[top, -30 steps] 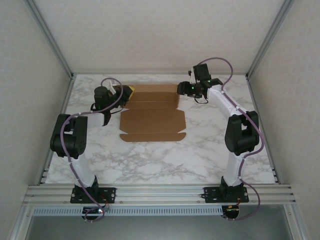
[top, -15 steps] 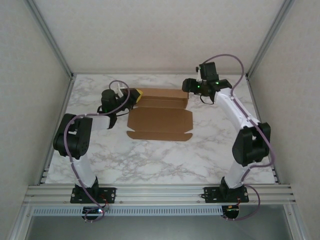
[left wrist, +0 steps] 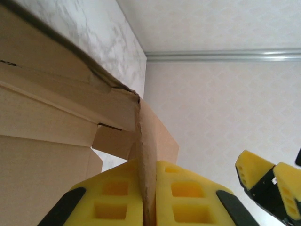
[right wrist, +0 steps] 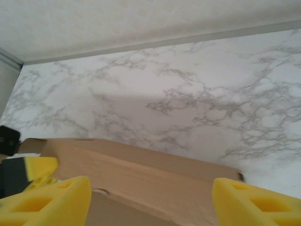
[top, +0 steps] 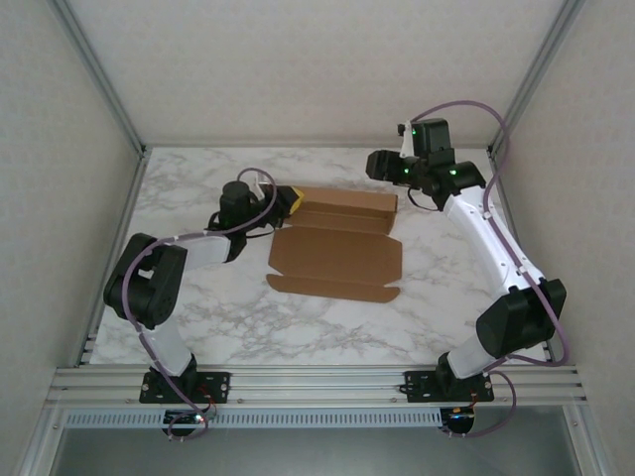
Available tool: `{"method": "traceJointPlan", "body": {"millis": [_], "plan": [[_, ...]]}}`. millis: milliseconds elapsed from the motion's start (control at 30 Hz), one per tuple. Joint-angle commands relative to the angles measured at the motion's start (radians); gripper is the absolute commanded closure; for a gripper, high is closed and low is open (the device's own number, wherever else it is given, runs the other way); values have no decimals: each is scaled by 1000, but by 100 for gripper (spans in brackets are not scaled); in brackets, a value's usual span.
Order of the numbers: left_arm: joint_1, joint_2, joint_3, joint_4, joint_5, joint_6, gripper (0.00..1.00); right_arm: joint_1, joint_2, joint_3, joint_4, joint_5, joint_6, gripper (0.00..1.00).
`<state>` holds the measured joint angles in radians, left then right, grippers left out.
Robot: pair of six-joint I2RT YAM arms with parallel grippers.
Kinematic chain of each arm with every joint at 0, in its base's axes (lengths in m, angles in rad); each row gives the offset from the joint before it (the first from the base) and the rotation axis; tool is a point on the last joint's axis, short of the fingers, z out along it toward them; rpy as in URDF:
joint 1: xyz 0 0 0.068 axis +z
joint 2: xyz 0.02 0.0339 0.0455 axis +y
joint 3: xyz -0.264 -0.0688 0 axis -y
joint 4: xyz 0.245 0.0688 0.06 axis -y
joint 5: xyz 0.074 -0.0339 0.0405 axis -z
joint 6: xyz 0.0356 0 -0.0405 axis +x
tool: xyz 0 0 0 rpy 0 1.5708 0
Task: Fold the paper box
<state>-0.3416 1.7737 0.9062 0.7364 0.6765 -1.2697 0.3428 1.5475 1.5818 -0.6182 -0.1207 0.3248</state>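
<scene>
With the left pincer [left wrist: 146, 190] pinching a corner flap of the paper box [top: 337, 253], the spread right pincer [right wrist: 150, 202] should, I'd say, straddle the back wall squarely before closing.

Lab-style robot cell, aluminium frame rails [top: 317, 381], plain white wall panels [top: 298, 69], marble-pattern table [top: 327, 332]

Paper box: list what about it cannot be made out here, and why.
- Top view: the paper box has its far-left corner under the left claw, and its tabs are too small to read.
- Left wrist view: the left and bottom edges cut the box off, and the yellow pads cover the pinched flap's base.
- Right wrist view: the bottom edge cuts the box. The right claw does not touch it.
</scene>
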Motion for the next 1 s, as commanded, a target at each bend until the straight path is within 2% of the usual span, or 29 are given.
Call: {"method": "traceJointPlan", "body": {"millis": [0,133,267,433,633,800,967], "plan": [[-35,-20,19,-59,-29,-2,88,26,-9,9,-31,-67,-20,33],[-40,-28,72,-201,-92,127,79,32,24,13,-36,-106,-14,34],[-31,-33,116,-325,-132,251,59,35,42,12,-44,-101,-18,36],[1,-71,145,-467,-150,400,47,40,51,5,-43,-95,-40,43],[30,-148,145,-522,-114,524,42,46,85,-28,-5,-118,-27,53],[39,-192,157,-522,-57,587,41,57,108,-40,9,-132,-28,55],[67,-220,147,-559,-104,604,42,60,124,-39,3,-112,-39,56]]}}
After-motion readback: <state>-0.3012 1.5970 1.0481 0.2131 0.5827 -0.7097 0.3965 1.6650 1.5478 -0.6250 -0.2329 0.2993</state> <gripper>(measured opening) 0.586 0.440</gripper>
